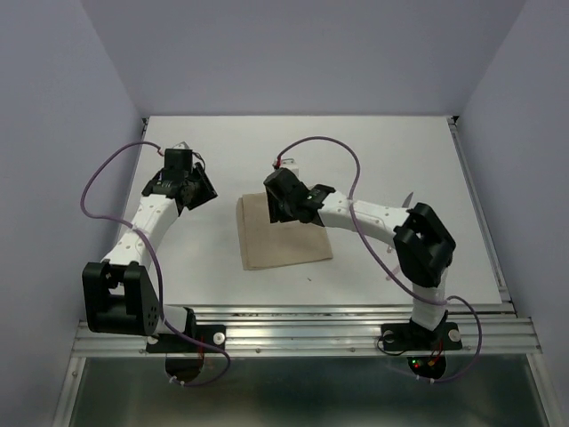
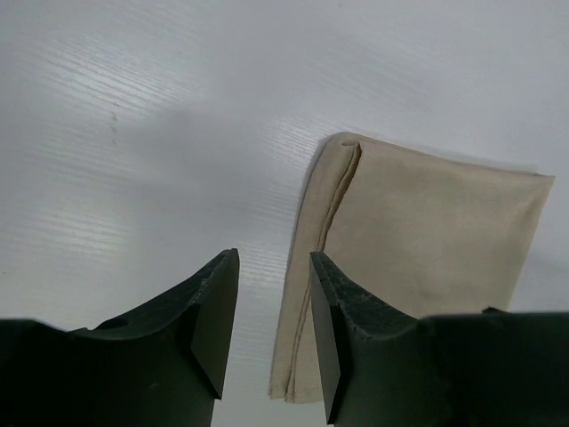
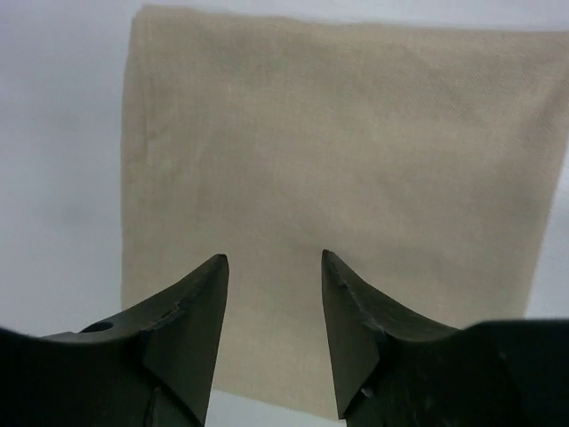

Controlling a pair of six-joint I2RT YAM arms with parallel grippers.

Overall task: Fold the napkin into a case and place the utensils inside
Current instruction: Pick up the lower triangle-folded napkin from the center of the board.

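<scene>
The napkin (image 1: 284, 236) lay on the surface (image 1: 427, 160) folded to a layered rectangle, not yet a narrow case, with the utensils not inside, while the left gripper (image 2: 274, 258) and right gripper (image 3: 274, 258) hovered part-open and empty.

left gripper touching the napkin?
Apart. The top external view shows bare table between the left gripper and the napkin.

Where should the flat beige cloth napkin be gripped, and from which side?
On the beige cloth napkin, probably the layered edge nearest the open left end effector, approached from that side: the cloth lies flat, and only there do stacked layers show a lip.
</scene>
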